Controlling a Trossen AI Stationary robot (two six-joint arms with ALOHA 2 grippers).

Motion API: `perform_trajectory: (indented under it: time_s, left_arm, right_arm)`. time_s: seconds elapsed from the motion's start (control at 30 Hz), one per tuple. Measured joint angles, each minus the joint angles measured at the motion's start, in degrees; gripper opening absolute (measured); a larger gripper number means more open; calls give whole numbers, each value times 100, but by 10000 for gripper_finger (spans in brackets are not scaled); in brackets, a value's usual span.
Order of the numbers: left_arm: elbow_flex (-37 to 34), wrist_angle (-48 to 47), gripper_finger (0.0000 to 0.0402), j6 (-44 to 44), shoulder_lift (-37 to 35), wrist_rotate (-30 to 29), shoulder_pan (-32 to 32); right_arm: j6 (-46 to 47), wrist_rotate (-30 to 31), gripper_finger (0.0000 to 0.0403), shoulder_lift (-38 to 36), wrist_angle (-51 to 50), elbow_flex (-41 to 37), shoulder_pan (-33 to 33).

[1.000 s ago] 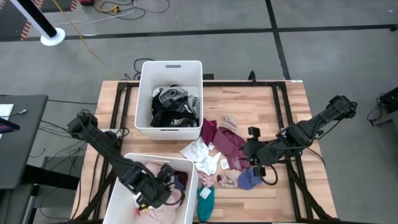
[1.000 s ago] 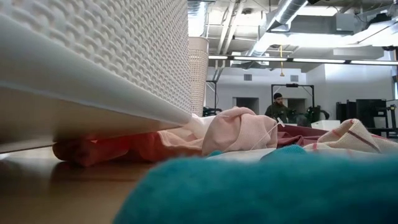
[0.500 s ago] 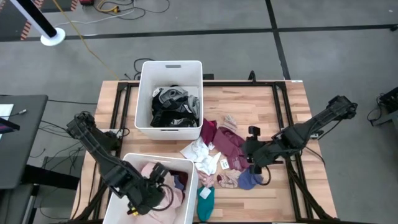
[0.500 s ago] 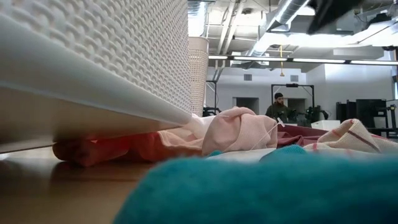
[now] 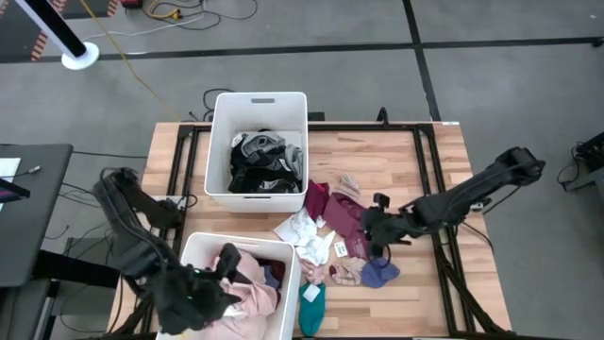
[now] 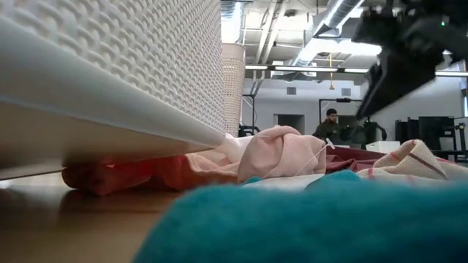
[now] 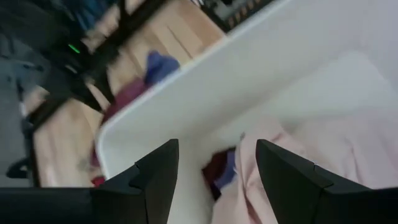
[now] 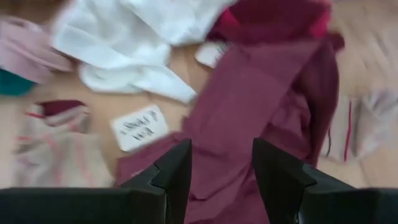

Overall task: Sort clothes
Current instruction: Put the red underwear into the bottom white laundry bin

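Loose clothes lie on the table's near middle: a maroon garment (image 5: 344,219), a white one (image 5: 302,227), a blue one (image 5: 380,274), a striped pink one (image 5: 344,274) and a teal one (image 5: 311,304). My right gripper (image 5: 371,238) hovers open just above the maroon garment (image 8: 249,93), with nothing between its fingers. My left gripper (image 5: 219,272) hangs open above the near bin (image 5: 288,260), over the pink clothes (image 7: 336,162) that lie inside it, and it holds nothing.
A second white bin (image 5: 258,102) at the far middle holds black and grey clothes. A paper label (image 8: 140,127) lies beside the maroon garment. In the low view the near bin's wall (image 6: 110,58) and the teal garment (image 6: 307,219) fill the foreground. A person stands far behind the table.
My left gripper has risen out of the near bin, still open; the pink clothes stay in the bin. My right gripper has come down toward the maroon garment and shifted slightly left, still open.
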Motion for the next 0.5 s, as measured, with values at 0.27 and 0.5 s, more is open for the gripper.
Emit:
perform_trajectory:
  time_s: [0.27, 0.5]
  left_arm:
    - [-75, 376, 208, 45, -608, -577, -264]
    - [-904, 519, 208, -273, -1421, -786, -278]
  right_arm:
    - [390, -20, 182, -1, 1317, -977, -121]
    - [473, -20, 182, -2, 2304, -1499, -122]
